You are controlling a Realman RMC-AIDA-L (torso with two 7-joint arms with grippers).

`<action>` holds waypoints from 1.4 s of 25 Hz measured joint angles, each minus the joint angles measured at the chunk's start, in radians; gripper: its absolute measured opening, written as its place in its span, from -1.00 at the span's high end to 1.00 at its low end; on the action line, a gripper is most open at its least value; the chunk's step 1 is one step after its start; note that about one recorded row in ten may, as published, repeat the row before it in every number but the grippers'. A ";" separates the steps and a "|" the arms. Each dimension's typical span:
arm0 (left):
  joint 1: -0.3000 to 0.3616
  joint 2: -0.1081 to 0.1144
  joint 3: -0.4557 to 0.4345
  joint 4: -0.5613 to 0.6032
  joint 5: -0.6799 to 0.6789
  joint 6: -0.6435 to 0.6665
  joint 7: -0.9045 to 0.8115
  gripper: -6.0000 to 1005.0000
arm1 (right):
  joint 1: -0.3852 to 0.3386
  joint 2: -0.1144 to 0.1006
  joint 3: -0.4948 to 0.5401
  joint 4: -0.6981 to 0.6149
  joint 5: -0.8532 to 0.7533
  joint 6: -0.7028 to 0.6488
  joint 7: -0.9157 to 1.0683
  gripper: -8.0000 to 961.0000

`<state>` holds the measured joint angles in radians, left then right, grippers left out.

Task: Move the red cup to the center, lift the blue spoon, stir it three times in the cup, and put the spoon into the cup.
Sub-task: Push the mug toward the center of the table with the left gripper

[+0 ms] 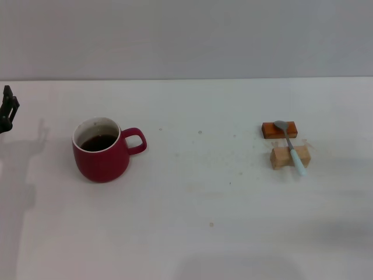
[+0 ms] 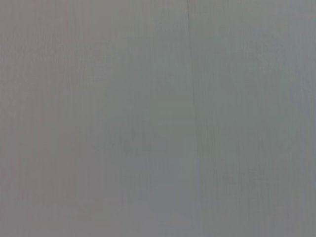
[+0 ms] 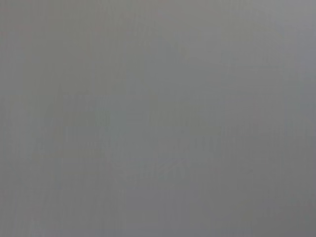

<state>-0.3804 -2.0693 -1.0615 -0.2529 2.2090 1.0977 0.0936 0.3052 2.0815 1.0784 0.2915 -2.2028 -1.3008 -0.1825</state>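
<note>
Two task items sit well apart on a pale, lightly speckled white table point(image 1: 192, 221). On the robot's left side stands the red cup point(image 1: 102, 153), a rounded dark red ceramic mug with a whitish inner wall and rim, upright, with dark liquid inside. Its single loop handle points toward the middle of the table. The cup stands left of centre, not in the middle.

On the robot's right side lies the blue spoon point(image 1: 292, 148), a slim small spoon with a pale light-blue handle and a thin grey metal neck and bowl. It rests across two small blocks: its bowl lies on a flat orange-brown block point(image 1: 280, 130), the farther one, and its handle crosses a tan wooden block point(image 1: 289, 157), the nearer one, with the handle tip reaching past that block toward the robot. The two blocks lie just beside each other, apart by a narrow gap.

At the far left edge of the head view, a dark part of the left gripper point(image 1: 7, 109) shows above the table, well apart from the cup; whether its jaws are spread or pressed together cannot be told. Its shadow falls on the table beside the cup. Both wrist views show only a plain grey surface.
</note>
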 joint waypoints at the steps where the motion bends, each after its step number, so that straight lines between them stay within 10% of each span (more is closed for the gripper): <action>1: 0.000 0.000 0.000 0.000 0.000 0.000 0.000 -0.68 | 0.000 0.000 0.000 0.000 0.000 0.000 0.000 -0.69; 35: 0.000 0.000 0.017 -0.005 0.000 0.035 0.000 -0.68 | 0.028 0.000 0.000 -0.040 0.002 0.006 0.000 -0.69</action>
<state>-0.3808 -2.0696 -1.0446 -0.2577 2.2089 1.1325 0.0935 0.3331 2.0815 1.0785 0.2516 -2.2010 -1.2949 -0.1825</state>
